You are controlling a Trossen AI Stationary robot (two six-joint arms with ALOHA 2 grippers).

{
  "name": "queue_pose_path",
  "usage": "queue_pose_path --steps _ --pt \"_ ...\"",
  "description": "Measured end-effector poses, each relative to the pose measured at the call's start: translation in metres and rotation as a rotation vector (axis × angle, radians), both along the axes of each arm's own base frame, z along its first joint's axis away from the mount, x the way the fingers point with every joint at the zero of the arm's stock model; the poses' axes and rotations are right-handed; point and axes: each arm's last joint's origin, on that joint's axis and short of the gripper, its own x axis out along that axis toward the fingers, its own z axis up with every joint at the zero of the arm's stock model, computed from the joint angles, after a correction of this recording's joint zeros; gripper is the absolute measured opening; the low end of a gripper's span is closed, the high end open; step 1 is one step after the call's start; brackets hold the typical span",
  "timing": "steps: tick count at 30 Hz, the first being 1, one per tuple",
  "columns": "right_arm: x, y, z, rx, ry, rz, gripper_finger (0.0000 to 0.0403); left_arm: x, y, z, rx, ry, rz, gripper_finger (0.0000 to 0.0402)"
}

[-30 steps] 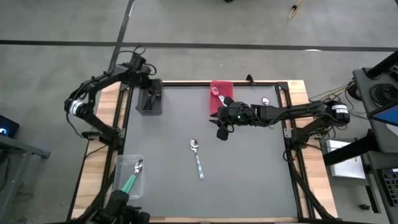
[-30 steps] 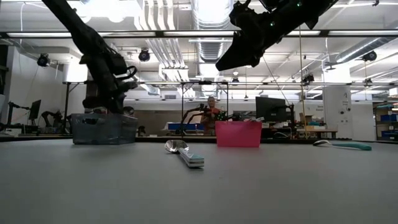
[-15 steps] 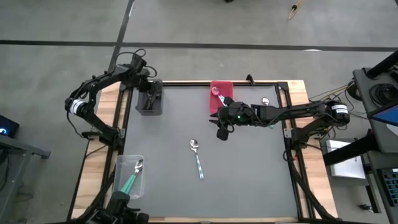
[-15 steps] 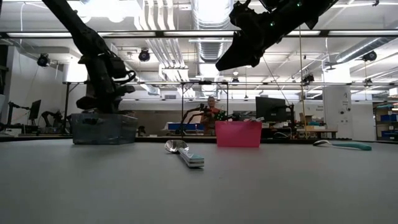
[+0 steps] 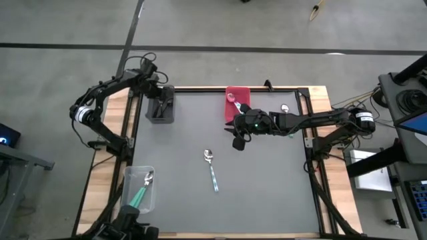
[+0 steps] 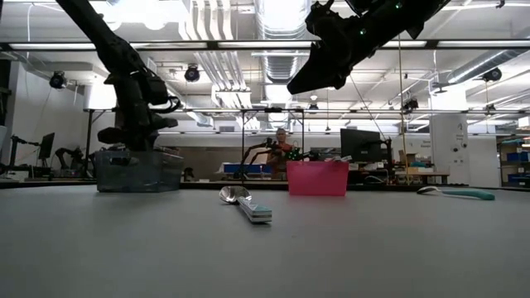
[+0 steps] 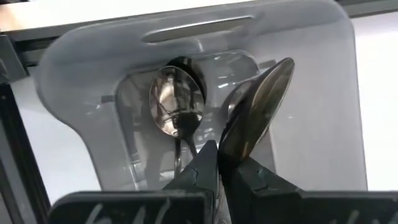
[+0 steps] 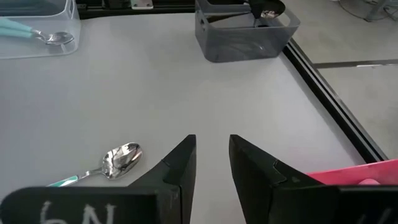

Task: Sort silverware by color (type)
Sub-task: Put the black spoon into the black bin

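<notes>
high view: grey bin [image 5: 161, 107] at the far left corner of the counter [image 5: 267, 180]; left hand [image 5: 159, 95] sits over it. red bin [image 5: 237, 98] along the same far edge, right of the grey bin, with one pink-handled piece [image 5: 233, 102] showing in it. clear bin [image 5: 139, 189] at the near left corner, well apart from the grey bin, holds one teal-handled spoon [image 5: 142, 189]. one light-blue-handled spoon [image 5: 211, 169] lies loose on the counter, between the grey bin and the near edge, toward the middle. one more spoon [image 5: 285, 108] lies on the mat to the right of the red bin. right hand [image 5: 238, 141] hovers just near-side of the red bin.

low view: grey bin [image 6: 137, 170], loose spoon [image 6: 245, 204], red bin [image 6: 318, 178] in a row; a teal-handled spoon [image 6: 456, 194] far right of the grey bin.

left wrist view: left hand [image 7: 222, 177] pressed together, pinching a dark spoon [image 7: 256, 109] by its handle over the grey bin [image 7: 311, 93]; at least two dark spoons [image 7: 176, 101] already lie inside.

right wrist view: right hand [image 8: 211, 163] fingers spread a little, empty. grey bin [image 8: 245, 30] ahead, clear bin [image 8: 37, 31] beside it with teal spoon [image 8: 31, 32]; count inside either unclear.
</notes>
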Motion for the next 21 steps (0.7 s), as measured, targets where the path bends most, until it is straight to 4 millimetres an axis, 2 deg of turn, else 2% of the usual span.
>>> queue_pose_path --steps 21 --pt "0.0001 0.0000 -0.0001 0.000 0.000 0.000 0.0086 -0.0018 -0.0034 -0.0060 -0.023 0.010 0.028 0.0000"
